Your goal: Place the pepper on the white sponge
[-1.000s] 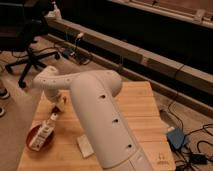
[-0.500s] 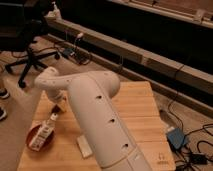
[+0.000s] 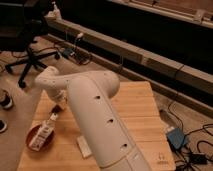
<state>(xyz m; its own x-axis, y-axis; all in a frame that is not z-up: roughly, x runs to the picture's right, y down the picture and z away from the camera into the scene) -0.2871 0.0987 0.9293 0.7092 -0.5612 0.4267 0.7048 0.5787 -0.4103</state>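
My white arm [image 3: 95, 115] rises from the bottom of the view and bends left over the wooden table [image 3: 135, 110]. Its wrist turns down at the left. My gripper [image 3: 57, 107] shows only as a small dark shape under the wrist, just above the table and up-right of the bowl. The white sponge [image 3: 83, 146] lies near the table's front edge. It is below and to the right of the gripper, with the arm partly covering it. I cannot make out the pepper; it is hidden or lost in the dark shape at the gripper.
A round red-brown bowl [image 3: 34, 144] at the table's front left holds a long white labelled packet [image 3: 44, 131]. An office chair [image 3: 25, 45] stands on the floor at the back left. Cables and a blue box [image 3: 176, 137] lie on the floor to the right.
The arm has shifted slightly over the left side of the table. The bowl, packet and sponge have not moved.
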